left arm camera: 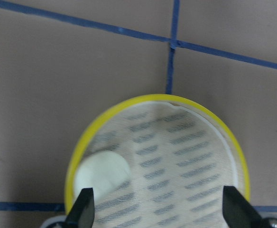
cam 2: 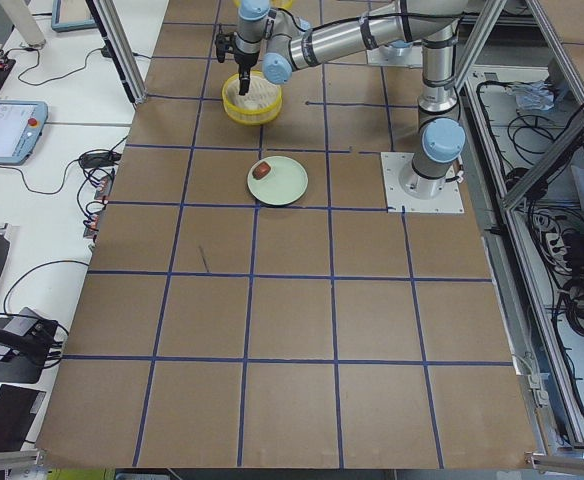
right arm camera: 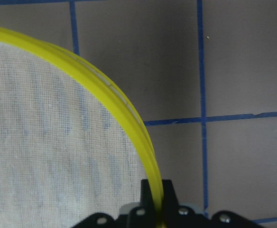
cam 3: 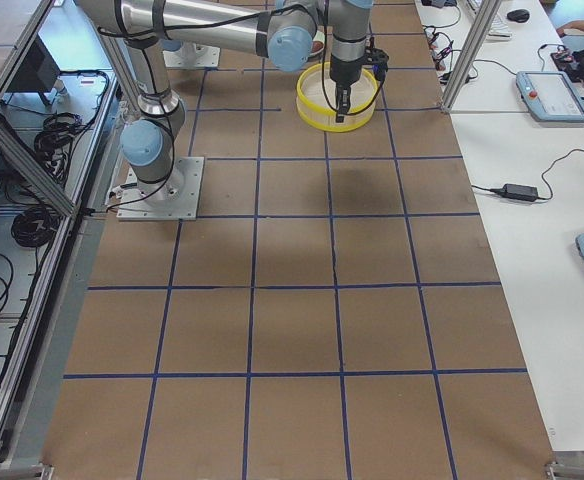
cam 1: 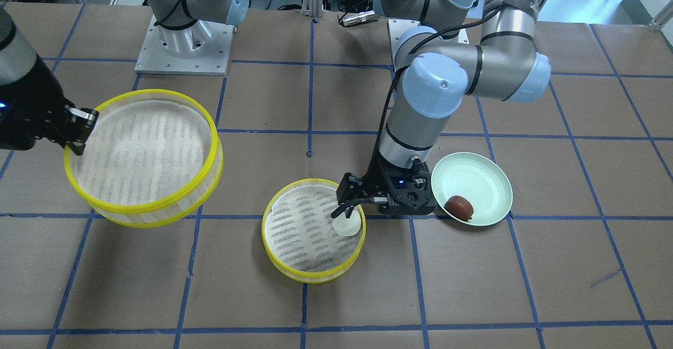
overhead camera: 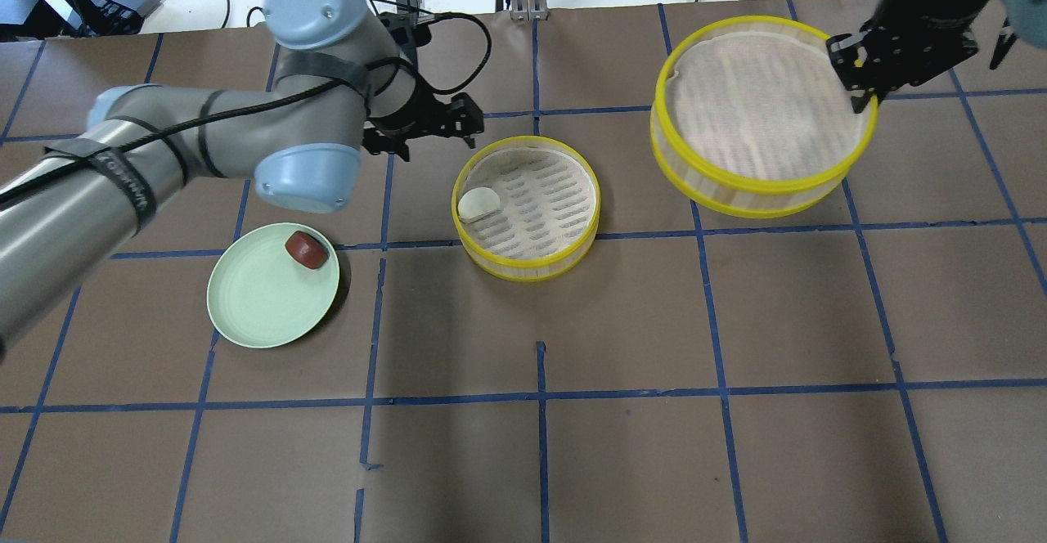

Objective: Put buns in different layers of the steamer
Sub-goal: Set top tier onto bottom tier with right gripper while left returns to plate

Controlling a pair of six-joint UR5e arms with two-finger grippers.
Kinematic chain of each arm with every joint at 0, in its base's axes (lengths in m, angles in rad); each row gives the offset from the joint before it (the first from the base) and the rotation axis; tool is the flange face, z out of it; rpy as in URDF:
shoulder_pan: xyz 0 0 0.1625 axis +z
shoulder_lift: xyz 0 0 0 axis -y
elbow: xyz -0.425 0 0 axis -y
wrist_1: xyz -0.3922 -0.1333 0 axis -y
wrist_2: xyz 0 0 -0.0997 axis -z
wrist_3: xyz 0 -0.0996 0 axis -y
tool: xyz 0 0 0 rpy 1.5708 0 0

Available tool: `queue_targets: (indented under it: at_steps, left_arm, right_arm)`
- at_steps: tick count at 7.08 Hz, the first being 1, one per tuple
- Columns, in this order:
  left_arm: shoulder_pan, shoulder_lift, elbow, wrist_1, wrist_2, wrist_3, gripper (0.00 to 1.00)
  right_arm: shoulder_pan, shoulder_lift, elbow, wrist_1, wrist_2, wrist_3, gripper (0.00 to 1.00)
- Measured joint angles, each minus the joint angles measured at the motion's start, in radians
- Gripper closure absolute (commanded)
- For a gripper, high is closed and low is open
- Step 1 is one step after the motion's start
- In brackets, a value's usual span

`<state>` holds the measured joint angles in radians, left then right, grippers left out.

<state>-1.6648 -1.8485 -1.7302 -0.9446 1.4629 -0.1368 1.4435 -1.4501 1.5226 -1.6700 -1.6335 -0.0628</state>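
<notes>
Left gripper [left arm camera: 160,209] hangs wide open above the centre steamer layer [overhead camera: 527,271], white bun [left arm camera: 103,173] lying inside just beside one finger; right gripper [right arm camera: 156,192] pinches the rim of the lifted steamer layer [overhead camera: 736,191], upper right of the overhead view.

Three spots, from the robot's left to its right.
You have the plate [overhead camera: 253,306] on the left, with one bun [overhead camera: 307,249] at its edge nearest the middle tray [overhead camera: 527,273]; the other bun [overhead camera: 478,203] lies inside that tray against its left wall, and the second tray [overhead camera: 752,191] hangs tilted, well apart to the right, its rim in the right gripper [overhead camera: 857,97].
</notes>
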Motion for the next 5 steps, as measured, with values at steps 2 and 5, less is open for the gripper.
queue_targets:
  at_steps: [2, 5]
  left_arm:
    - [0.159, 0.1, -0.084, -0.141, 0.069, 0.275, 0.03]
    - [0.378, 0.093, -0.201, -0.158, 0.089, 0.49, 0.04]
  right_arm:
    - [0.153, 0.089, -0.005, -0.091, 0.01, 0.243, 0.95]
    - [0.343, 0.255, -0.022, -0.256, 0.018, 0.55, 0.95]
